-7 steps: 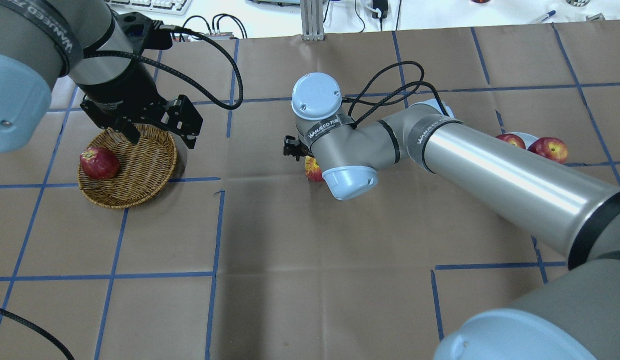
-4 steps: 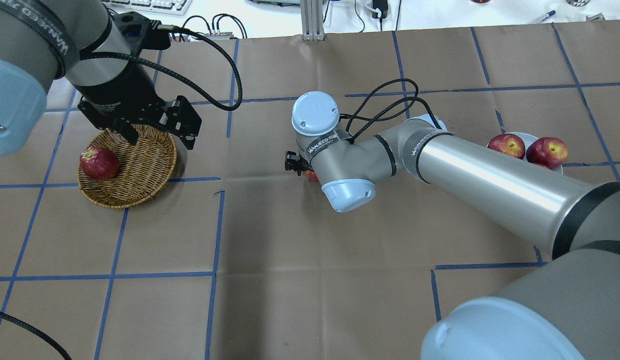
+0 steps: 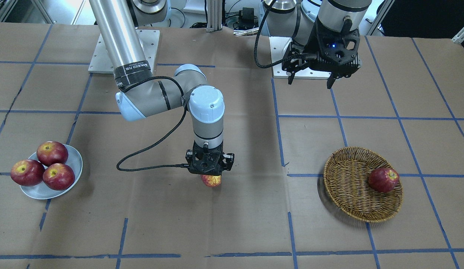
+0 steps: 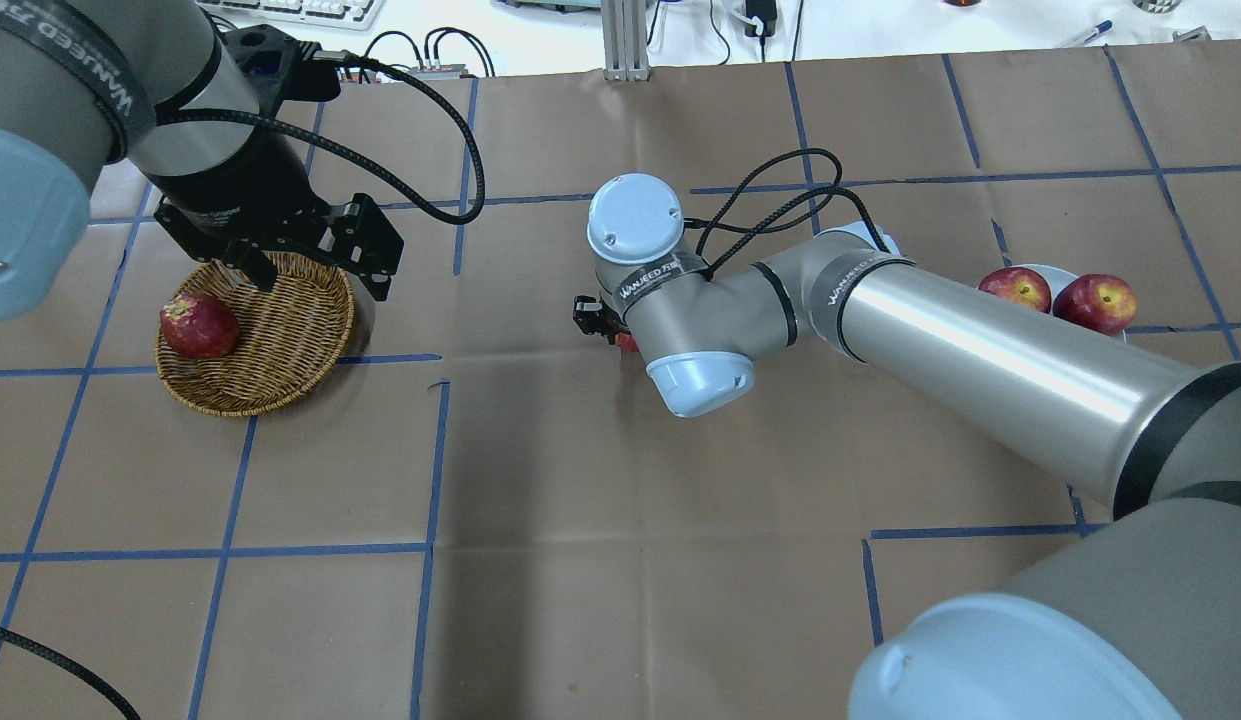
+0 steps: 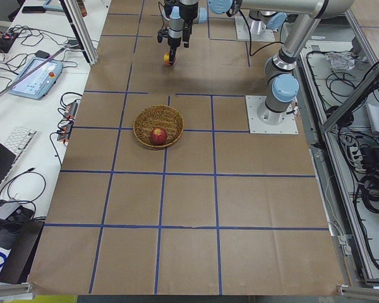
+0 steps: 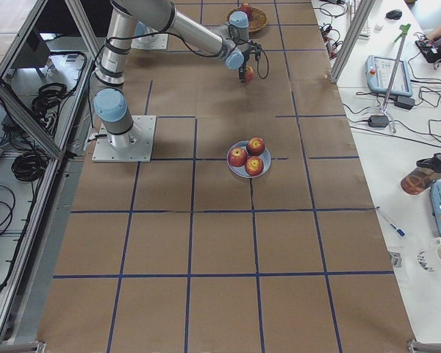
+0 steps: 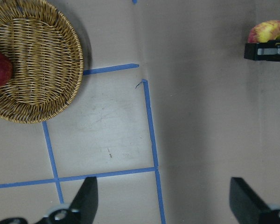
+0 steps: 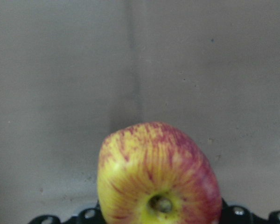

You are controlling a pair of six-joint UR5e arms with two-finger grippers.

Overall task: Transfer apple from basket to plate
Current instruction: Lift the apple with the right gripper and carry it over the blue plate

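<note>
The apple [image 3: 211, 181], yellow streaked with red, is in my right gripper [image 3: 210, 172], which is shut on it from above, close over the middle of the table. It fills the bottom of the right wrist view [image 8: 158, 182] and is only a red sliver [image 4: 627, 343] under the wrist in the overhead view. The wicker basket [image 3: 347, 194] holds one dark red apple [image 3: 383, 180]. My left gripper [image 4: 315, 270] is open and empty high over the table beside the basket. The blue-grey plate [image 3: 76, 164] lies at the other side of the table.
Three dark red apples [image 3: 43, 166] fill the plate. The right forearm [image 4: 980, 350] stretches over the table between the apple and the plate. Brown paper with blue tape lines covers the table. A black cable [image 3: 149, 160] loops beside the right wrist.
My right wrist has shifted over the apple, which is now almost hidden beneath it in the overhead view. The left arm has barely moved.
</note>
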